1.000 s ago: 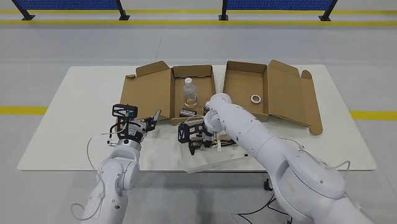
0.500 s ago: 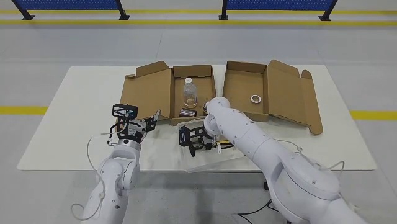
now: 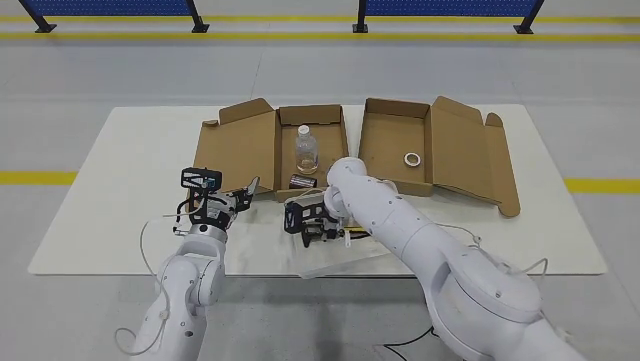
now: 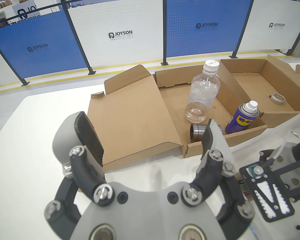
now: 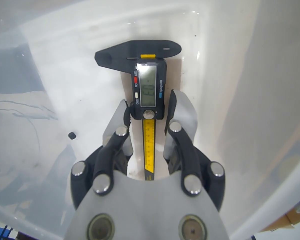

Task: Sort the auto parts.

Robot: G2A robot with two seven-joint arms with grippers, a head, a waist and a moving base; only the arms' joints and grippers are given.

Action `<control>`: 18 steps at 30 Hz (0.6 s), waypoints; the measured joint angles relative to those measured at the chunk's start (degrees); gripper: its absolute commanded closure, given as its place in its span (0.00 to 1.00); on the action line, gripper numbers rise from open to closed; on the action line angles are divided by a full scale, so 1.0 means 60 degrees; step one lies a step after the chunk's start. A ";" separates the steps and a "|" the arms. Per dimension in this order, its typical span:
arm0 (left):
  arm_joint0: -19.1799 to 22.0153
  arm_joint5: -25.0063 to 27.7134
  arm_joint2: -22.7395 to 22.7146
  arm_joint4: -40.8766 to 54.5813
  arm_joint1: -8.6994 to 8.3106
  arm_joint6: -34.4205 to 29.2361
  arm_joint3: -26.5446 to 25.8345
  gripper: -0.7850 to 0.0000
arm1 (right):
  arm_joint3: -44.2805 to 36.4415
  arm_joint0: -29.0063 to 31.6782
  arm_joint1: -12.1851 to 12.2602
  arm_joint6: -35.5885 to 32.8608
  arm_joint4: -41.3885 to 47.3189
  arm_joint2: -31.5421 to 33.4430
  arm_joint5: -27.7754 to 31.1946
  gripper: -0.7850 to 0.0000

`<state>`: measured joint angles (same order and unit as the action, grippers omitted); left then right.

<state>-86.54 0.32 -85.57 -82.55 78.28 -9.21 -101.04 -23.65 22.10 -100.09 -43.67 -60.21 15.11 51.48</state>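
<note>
A black digital caliper (image 5: 148,86) with a yellow scale lies in a clear plastic bin (image 5: 240,51) at the table's front edge. My right gripper (image 5: 148,99) is down in that bin (image 3: 330,261), part open around the caliper with a finger on each side. In the top view this gripper (image 3: 305,223) sits just in front of the left cardboard box (image 3: 312,121). My left gripper (image 4: 147,126) hangs open and holds nothing, in front of that box's folded-out lid (image 3: 240,146).
The left box holds a clear bottle (image 4: 202,93), a metal sleeve (image 4: 196,132) and a blue spray can (image 4: 242,118). The right box (image 3: 395,111) holds a metal ring (image 3: 411,159). A small black bit (image 5: 71,135) lies on the bin floor.
My right gripper has shifted slightly left and toward the boxes, still inside the bin. The left arm has not moved.
</note>
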 measured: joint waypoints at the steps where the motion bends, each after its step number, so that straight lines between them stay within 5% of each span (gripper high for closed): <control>1: 0.0000 0.0000 0.0000 0.0000 0.0000 0.0000 0.0000 0.00 | 0.0041 0.0004 -0.0015 0.0012 -0.0010 0.0000 0.0000 0.55; 10: 0.0000 0.0000 0.0000 0.0000 0.0000 0.0000 0.0000 0.00 | 0.0414 0.0029 -0.0179 0.0124 -0.0014 0.0039 0.0121 0.62; 11: 0.0000 0.0000 0.0000 0.0000 0.0000 0.0000 0.0000 0.00 | 0.0441 0.0028 -0.0196 0.0132 -0.0015 0.0041 0.0138 0.80; 13: 0.0000 0.0000 0.0000 0.0000 0.0000 0.0000 0.0000 0.00 | 0.0494 0.0021 -0.0236 0.0144 -0.0023 0.0048 0.0165 1.00; 18: 0.0000 0.0000 0.0000 0.0000 0.0000 0.0000 0.0000 0.00 | 0.0625 -0.0054 -0.0303 0.0170 -0.0002 0.0101 0.0214 1.00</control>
<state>-86.54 0.32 -85.57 -82.55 78.28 -9.21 -101.04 -19.90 21.78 -101.91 -42.65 -60.21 15.71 52.77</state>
